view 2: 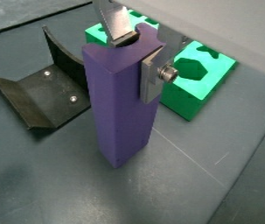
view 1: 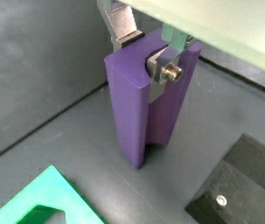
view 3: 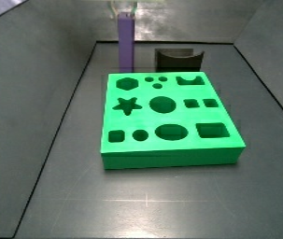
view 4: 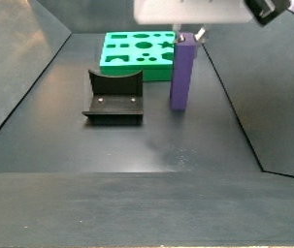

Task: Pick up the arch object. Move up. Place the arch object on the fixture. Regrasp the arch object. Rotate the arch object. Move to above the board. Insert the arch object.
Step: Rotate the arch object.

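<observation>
The arch object [view 4: 183,73] is a long purple block standing upright, seen in both side views [view 3: 126,45] and both wrist views [view 1: 137,109] [view 2: 121,109]. My gripper [view 4: 188,36] is shut on its top end, one silver finger [view 2: 121,28] in the notch and the other against the outer face. Its lower end is at or just above the floor; I cannot tell which. The black fixture [view 4: 114,97] stands beside it, apart from it. The green board [view 3: 169,117] with dark cutouts lies flat close by.
Dark walls enclose the grey floor on several sides. In the wrist views the fixture [view 2: 35,92] [view 1: 240,188] and the board's corner [view 2: 198,74] [view 1: 41,206] lie on either side of the hanging block.
</observation>
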Available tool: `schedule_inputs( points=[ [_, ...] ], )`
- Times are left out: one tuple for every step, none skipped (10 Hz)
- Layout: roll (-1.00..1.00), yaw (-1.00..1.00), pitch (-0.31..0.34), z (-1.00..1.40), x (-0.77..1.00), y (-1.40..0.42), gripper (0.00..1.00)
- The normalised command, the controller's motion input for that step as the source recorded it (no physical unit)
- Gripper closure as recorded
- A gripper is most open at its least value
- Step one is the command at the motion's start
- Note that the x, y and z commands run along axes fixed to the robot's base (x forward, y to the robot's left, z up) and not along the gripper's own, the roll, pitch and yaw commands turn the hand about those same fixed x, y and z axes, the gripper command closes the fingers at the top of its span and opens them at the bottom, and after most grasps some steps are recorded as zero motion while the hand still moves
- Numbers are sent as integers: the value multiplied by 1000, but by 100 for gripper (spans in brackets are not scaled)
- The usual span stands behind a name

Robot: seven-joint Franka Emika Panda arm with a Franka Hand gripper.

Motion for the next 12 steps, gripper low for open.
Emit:
schedule_inputs(
  points=[
    [-38,-27,-53,-192,-4,23,100],
    [-38,-27,-53,-192,-4,23,100],
    [-40,-28,-42,-202,-17,20,100],
    [-40,-27,-43,-202,-13,21,100],
    [-40,-27,-45,-199,-10,23,100],
    [-40,-27,-45,-198,-8,23,100],
    [-40,-27,-45,-198,-8,23,100],
    [-40,-27,-45,-198,-8,23,100],
    [-40,-26,-45,-198,-8,23,100],
    [-40,-26,-45,-198,-8,23,100],
    [160,-26,-45,0,0,0,0],
    [133,7,-38,1000,0,0,0]
  ],
)
